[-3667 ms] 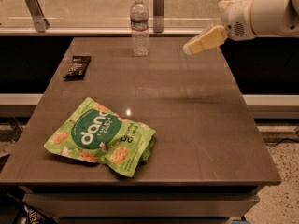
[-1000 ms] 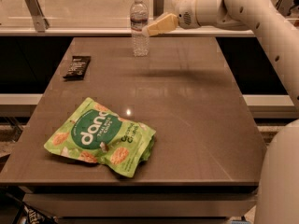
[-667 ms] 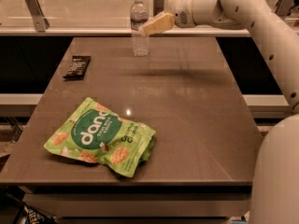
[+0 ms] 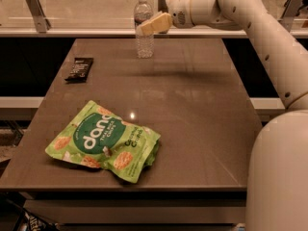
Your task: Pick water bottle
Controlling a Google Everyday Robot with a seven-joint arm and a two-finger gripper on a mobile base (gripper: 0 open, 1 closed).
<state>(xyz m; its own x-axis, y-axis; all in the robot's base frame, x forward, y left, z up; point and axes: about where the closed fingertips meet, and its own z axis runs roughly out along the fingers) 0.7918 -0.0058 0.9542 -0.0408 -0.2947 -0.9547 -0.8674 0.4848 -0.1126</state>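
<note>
water bottle (image 4: 144, 43) stands upright at far edge of counter (image 4: 192, 105). hand (image 4: 153, 24) sits right at bottle's upper part, arm reaching in from right, overlapping label area. honestly can't tell how open hand is, or whether it has grip. tip imo: center on body below cap, stay level, squeeze gently (thin plastic), lift straight up. chip bag (image 4: 103, 141) and dark wrapper (image 4: 79, 69) well apart, no issue.

Brown bench (image 4: 192, 105) before a pale ledge (image 4: 72, 32)
Metal brackets (image 4: 34, 6) stand on the ledge, darkness beneath; a light glints off the bench top; the pincer (image 4: 154, 23) hangs above its far edge.
</note>
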